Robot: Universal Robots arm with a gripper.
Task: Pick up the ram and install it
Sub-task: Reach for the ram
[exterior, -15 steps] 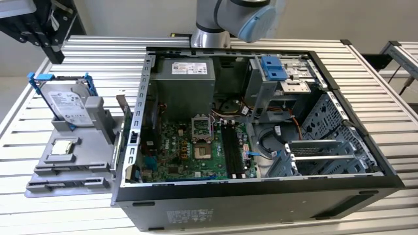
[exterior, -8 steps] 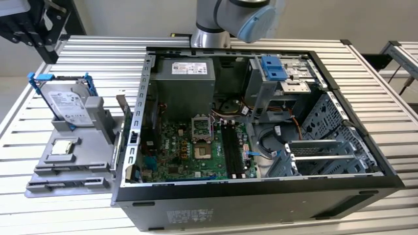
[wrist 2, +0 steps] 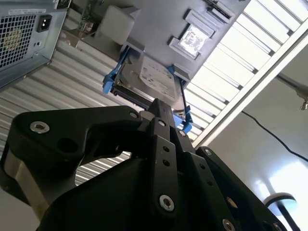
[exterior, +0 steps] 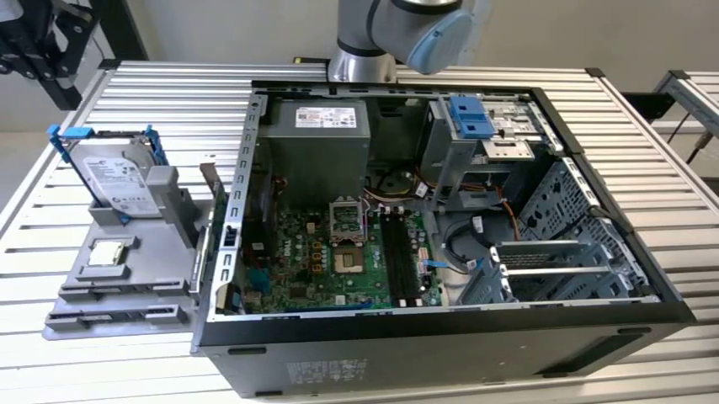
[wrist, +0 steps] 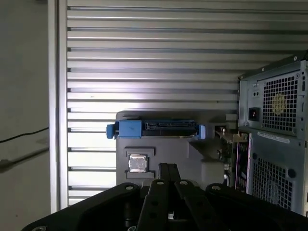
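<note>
A thin expansion card, not the ram (exterior: 212, 187), stands on edge at the side of the grey tray (exterior: 79, 290), right beside the case wall. In the first wrist view this card (wrist: 224, 144) sits between the tray and the case. The motherboard's black slots (exterior: 396, 252) lie inside the open case. My gripper (exterior: 56, 84) hangs high at the exterior view's far left, well above and away from the tray. In both wrist views its fingers (wrist: 167, 169) (wrist 2: 161, 109) are together with nothing between them, so the gripper is shut.
A silver hard drive with blue clips (exterior: 113, 172) stands at the back of the tray, and a small square processor chip (exterior: 109, 252) lies in front of it. The open computer case (exterior: 450, 328) fills the middle of the slatted metal table (exterior: 157, 93). The arm's base (exterior: 365, 38) stands behind the case.
</note>
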